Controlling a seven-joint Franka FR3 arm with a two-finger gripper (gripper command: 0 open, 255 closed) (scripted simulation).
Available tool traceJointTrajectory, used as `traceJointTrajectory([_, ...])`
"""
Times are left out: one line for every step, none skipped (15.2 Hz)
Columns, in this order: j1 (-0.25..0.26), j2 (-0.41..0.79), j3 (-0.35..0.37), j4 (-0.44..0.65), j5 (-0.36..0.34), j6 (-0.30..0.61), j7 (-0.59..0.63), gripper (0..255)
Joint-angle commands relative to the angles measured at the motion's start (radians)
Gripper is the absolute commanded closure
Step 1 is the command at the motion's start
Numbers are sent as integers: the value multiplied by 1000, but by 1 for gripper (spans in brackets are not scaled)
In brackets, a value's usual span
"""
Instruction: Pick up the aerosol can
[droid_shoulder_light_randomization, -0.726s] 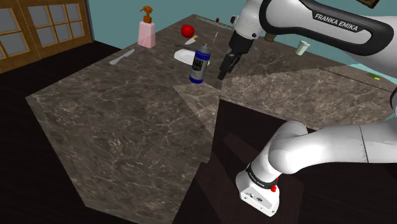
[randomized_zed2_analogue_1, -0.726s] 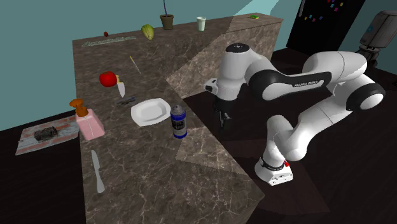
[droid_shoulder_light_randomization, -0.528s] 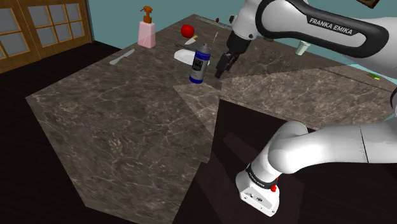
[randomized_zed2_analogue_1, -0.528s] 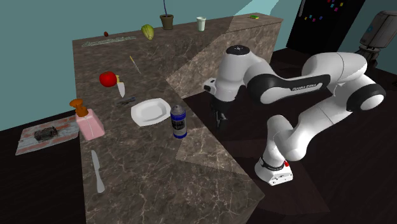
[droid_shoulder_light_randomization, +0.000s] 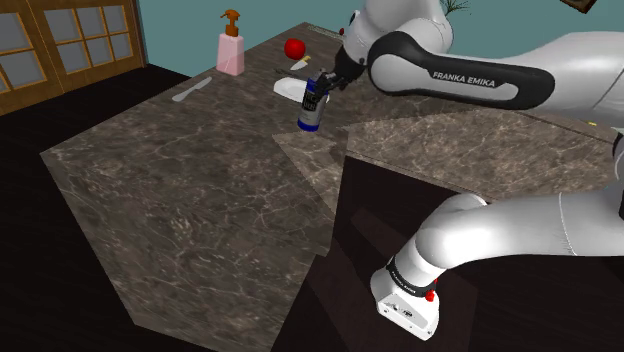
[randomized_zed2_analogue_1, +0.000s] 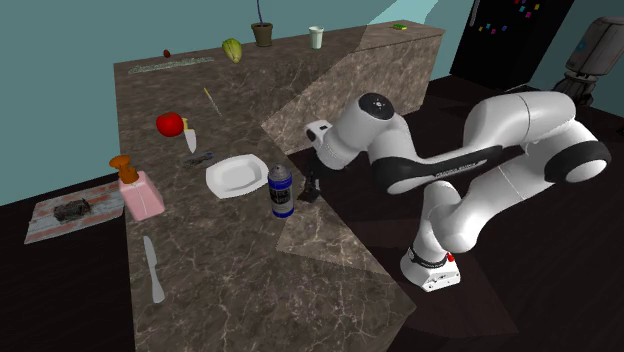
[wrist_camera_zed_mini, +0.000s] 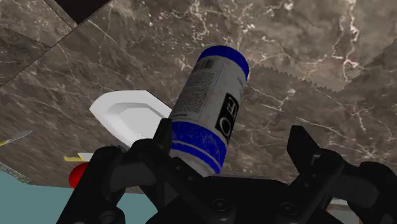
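Observation:
The aerosol can (droid_shoulder_light_randomization: 311, 110) is grey with blue bands and a dark label, and it stands upright on the dark marble counter (droid_shoulder_light_randomization: 200, 190), beside a white plate. In the second exterior view the can (randomized_zed2_analogue_1: 281, 192) has my black gripper (randomized_zed2_analogue_1: 311, 188) right next to it, on the stand's side. My gripper (droid_shoulder_light_randomization: 323, 84) reaches the can's upper part in the shoulder view. In the wrist view the can (wrist_camera_zed_mini: 213, 105) lies between the spread fingers of the gripper (wrist_camera_zed_mini: 232, 145), close against one finger (wrist_camera_zed_mini: 163, 137) and apart from the other. The gripper is open.
A white plate (randomized_zed2_analogue_1: 237, 176) lies just behind the can. A pink soap dispenser (randomized_zed2_analogue_1: 140, 193), a red apple (randomized_zed2_analogue_1: 169, 124) and a knife (randomized_zed2_analogue_1: 153, 268) are spread over the counter. The counter's inner corner edge (droid_shoulder_light_randomization: 343, 160) runs near the can.
The arm has swung from the counter's edge toward the can. The gripper, which hung apart from the can, now sits right beside it.

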Motion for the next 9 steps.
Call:
traceJointTrajectory([-61, 22, 50, -3, -71, 106, 100, 0])
traceJointTrajectory([-98, 35, 77, 1, -109, 152, 151, 0])
traceJointTrajectory([-138, 47, 105, 6, -151, 196, 205, 0])
traceJointTrajectory([-181, 59, 136, 13, -194, 236, 262, 0])
traceJointTrajectory([-228, 70, 169, 23, -240, 273, 322, 0])
traceJointTrajectory([-278, 79, 204, 34, -287, 307, 384, 0])
traceJointTrajectory([-322, 86, 234, 45, -328, 333, 439, 0])
traceJointTrajectory([-328, 86, 239, 33, -333, 344, 448, 0])
traceJointTrajectory([-332, 86, 244, 22, -339, 355, 457, 0])
